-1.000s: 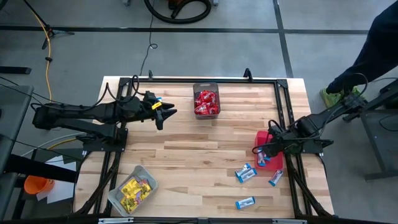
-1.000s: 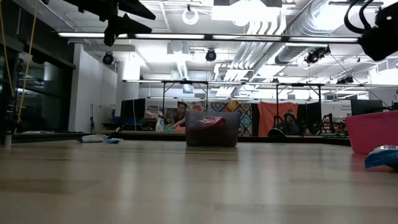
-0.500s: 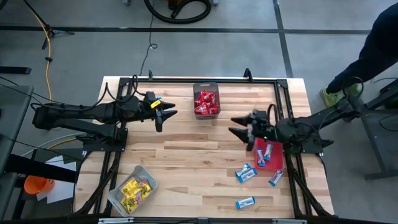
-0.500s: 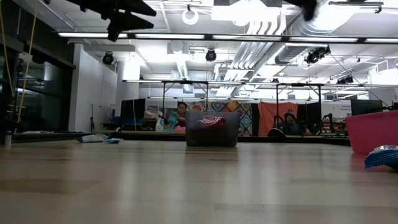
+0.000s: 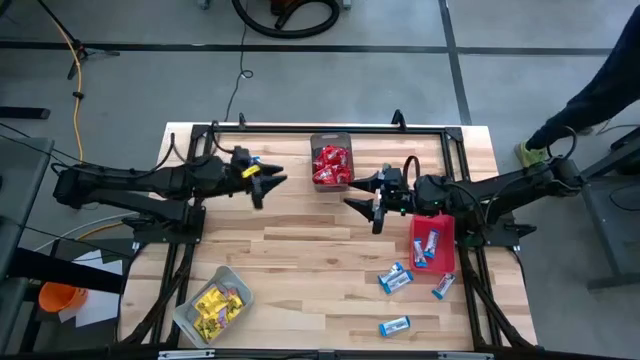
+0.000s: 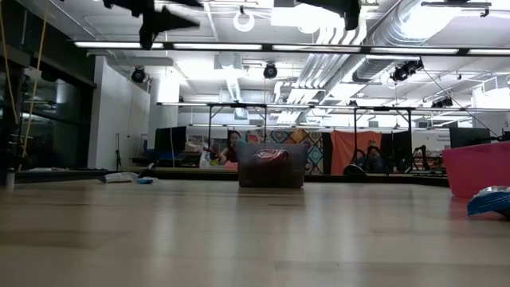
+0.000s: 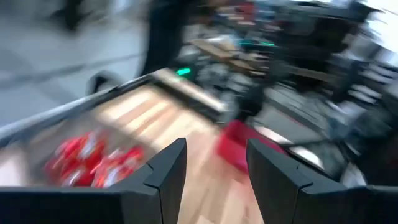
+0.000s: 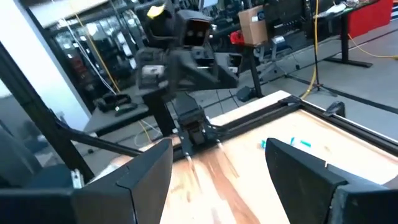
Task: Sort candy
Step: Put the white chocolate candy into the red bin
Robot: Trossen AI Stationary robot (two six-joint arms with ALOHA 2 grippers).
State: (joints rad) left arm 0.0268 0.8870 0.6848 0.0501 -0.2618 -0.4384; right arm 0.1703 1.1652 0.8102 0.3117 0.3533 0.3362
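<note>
In the high view my left gripper [image 5: 268, 190] hovers open above the table's far left part, left of the dark mesh bin [image 5: 331, 150] that holds the red candy [image 5: 331, 165]. My right gripper [image 5: 362, 203] hovers open just right of and nearer than that bin. Both hold nothing. Yellow candy [image 5: 217, 303] lies in the clear grey bin [image 5: 190, 318]. Blue-and-white candy lies in the red bin [image 5: 432, 240]; several more packets [image 5: 396, 278] [image 5: 443, 286] [image 5: 394, 325] rest flat on the table. The left wrist view shows its open gripper [image 7: 214, 146] with the red candy [image 7: 93, 163] ahead.
The low view shows the mesh bin [image 6: 271, 165] at the table's middle far part, the red bin [image 6: 478, 169] at the right and a blue packet [image 6: 490, 201] before it. A black frame [image 5: 330, 128] runs along the table's far edge. A person [image 5: 600, 70] stands beyond the right edge.
My right gripper has risen from above the red bin and swung toward the table's left and far side, ending level next to the mesh bin, still open. The candy and bins have stayed where they were.
</note>
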